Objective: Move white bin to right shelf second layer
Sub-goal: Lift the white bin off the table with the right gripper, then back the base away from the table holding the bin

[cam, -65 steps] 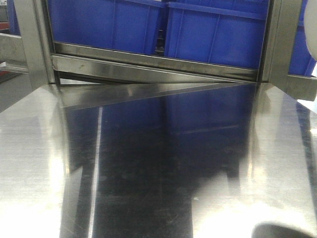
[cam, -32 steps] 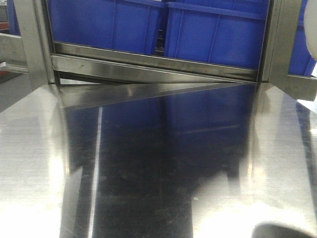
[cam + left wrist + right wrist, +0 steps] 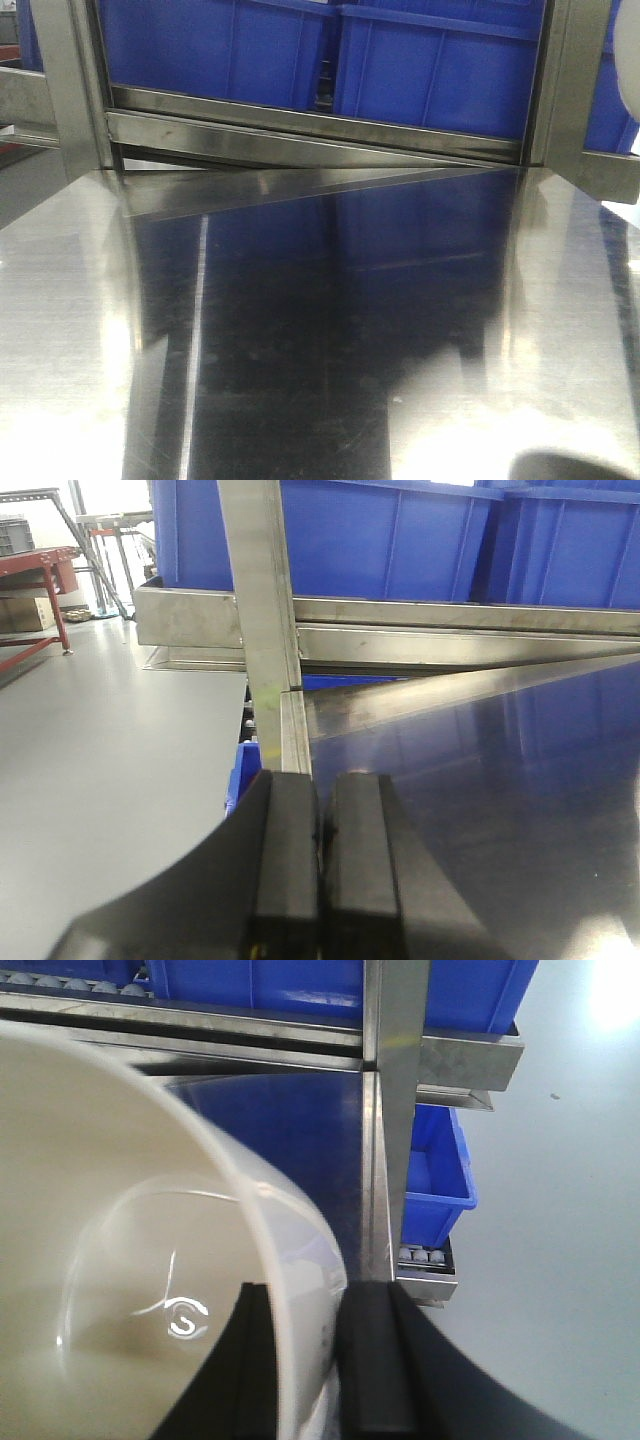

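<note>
The white bin (image 3: 120, 1220) fills the left of the right wrist view, glossy cream, its rounded rim curving down between my fingers. My right gripper (image 3: 315, 1305) is shut on the bin's wall, one finger inside and one outside. The bin is held over the steel tabletop (image 3: 300, 330), and a white sliver of it (image 3: 635, 60) shows at the front view's right edge. A rack level with small white rollers (image 3: 70, 984) shows at top left; I cannot tell whether it is the right shelf second layer. My left gripper (image 3: 322, 790) is shut on nothing, by the table's left corner.
Large blue crates (image 3: 430, 70) sit on the rack level behind the tabletop. A steel upright post (image 3: 395, 1110) stands just beyond the bin, with a smaller blue crate (image 3: 435, 1175) on a lower roller lane. Another post (image 3: 265, 630) rises ahead of the left gripper.
The white sliver of the bin at the front view's right edge is practically unchanged. Nothing has moved.
</note>
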Controlling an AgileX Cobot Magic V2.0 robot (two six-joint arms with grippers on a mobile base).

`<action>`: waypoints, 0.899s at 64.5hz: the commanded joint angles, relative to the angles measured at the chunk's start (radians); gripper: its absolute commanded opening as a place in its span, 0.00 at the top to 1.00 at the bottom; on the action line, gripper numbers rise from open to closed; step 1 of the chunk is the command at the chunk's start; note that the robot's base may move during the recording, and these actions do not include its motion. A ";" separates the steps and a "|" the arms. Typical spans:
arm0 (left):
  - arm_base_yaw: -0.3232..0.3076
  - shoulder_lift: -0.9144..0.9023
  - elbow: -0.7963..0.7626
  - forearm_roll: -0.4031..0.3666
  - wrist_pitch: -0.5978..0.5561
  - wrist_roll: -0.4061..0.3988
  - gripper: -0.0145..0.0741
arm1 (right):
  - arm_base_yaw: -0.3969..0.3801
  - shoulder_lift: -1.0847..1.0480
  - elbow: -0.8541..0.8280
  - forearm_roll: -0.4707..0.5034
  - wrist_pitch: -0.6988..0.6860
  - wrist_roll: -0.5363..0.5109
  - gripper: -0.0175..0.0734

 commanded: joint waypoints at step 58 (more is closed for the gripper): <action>-0.001 -0.014 0.037 -0.002 -0.085 0.002 0.74 | -0.006 0.002 -0.029 -0.016 -0.102 0.001 0.73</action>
